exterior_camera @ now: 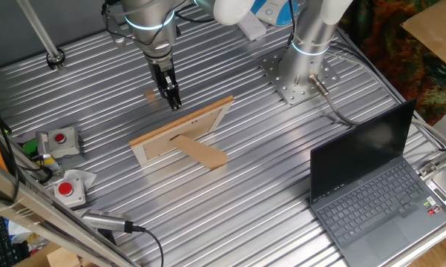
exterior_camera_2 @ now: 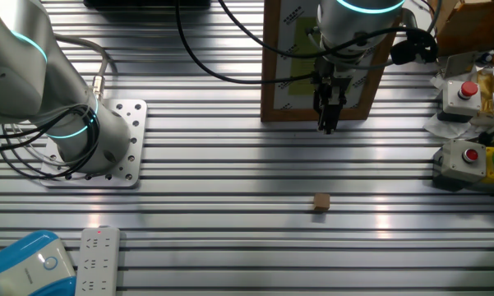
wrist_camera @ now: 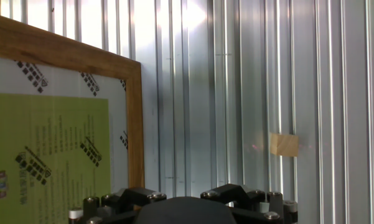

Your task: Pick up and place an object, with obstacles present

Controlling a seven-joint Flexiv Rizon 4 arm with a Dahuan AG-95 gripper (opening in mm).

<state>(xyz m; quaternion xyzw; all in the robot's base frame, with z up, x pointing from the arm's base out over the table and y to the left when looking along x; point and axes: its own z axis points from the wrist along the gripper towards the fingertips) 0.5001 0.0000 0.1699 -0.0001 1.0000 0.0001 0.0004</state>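
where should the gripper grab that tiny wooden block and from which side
Grip the small light-tan wooden cube across two opposite flat side faces, coming straight down from above. It sits flat and alone on the ribbed metal table, apart from the standing light-wood picture frame, so nothing blocks a vertical approach. The two-finger gripper hangs between frame and cube; its jaws are open.

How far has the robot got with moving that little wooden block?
Nothing looks done yet: the wooden block lies alone on the ribbed table. In hand, the gripper hangs empty between the block and the propped picture frame, its fingers wide apart. Reaching, grasping, lifting and placing all remain.
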